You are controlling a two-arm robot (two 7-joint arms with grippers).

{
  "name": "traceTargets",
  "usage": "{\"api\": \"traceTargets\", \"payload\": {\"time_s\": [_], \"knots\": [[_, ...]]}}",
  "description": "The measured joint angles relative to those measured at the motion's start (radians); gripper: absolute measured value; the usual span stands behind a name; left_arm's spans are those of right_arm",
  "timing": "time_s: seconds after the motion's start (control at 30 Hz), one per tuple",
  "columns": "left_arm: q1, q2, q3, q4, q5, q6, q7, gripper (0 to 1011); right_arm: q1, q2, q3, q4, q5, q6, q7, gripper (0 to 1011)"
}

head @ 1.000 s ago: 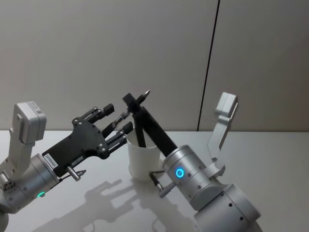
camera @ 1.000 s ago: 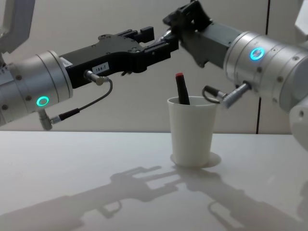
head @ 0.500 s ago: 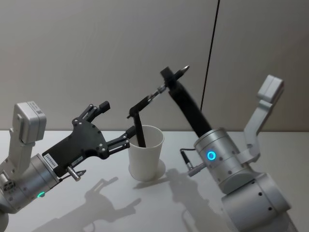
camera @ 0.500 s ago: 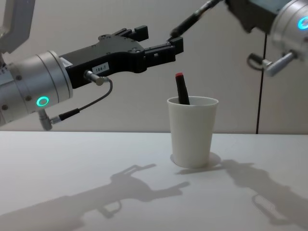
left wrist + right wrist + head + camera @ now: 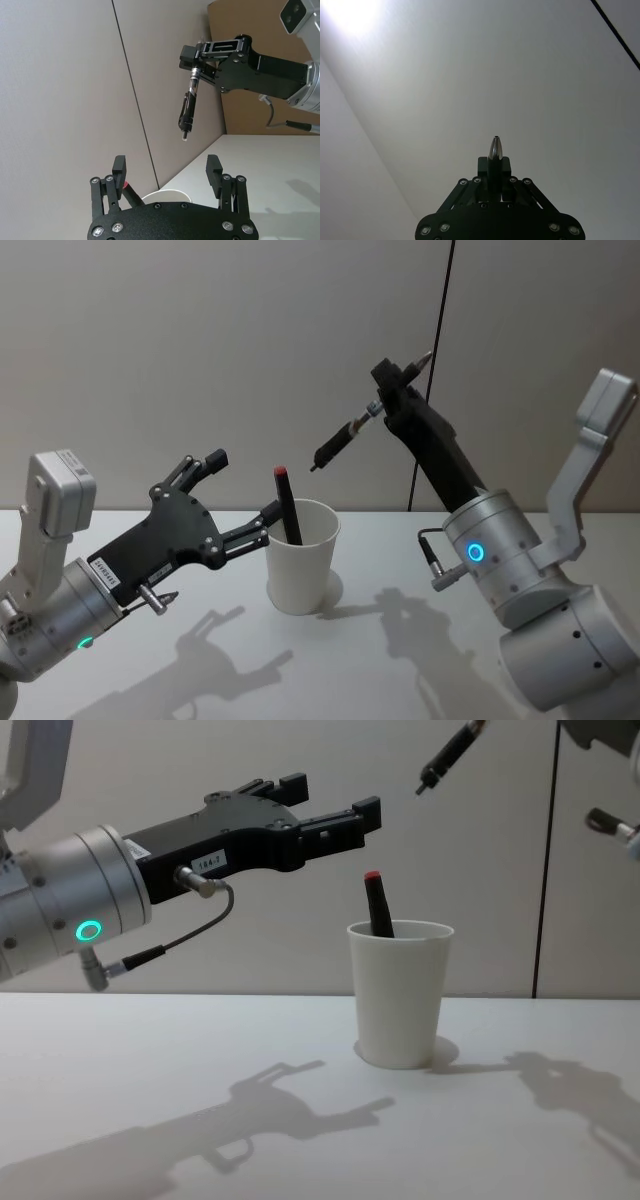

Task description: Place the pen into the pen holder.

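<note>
One stiff, light pen (image 5: 345, 439) clamped near its tip in right gripper (image 5: 388, 398); left gripper (image 5: 243, 498) wide beside cup (image 5: 303, 570); best held mid-barrel.

Before me: a plain white matte worktop (image 5: 150, 1060), meeting a pale grey wall behind. One item stands directly on it, upright, right of centre: a white tapered paper cup with a rolled rim (image 5: 400, 995). My arms' shadows fall across the surface around it.
</note>
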Motion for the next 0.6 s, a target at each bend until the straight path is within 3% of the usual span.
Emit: {"api": "traceTargets", "payload": {"time_s": [0.2,0.6], "knots": [[0.000,0.000,0.000,0.000,0.000,0.000,0.000,1003,0.009,0.044,-0.018,0.000,-0.065,-0.022,0.003,134],[0.000,0.000,0.000,0.000,0.000,0.000,0.000,1003,0.029,0.095,-0.062,0.038,-0.201,-0.063,0.007,133]]}}
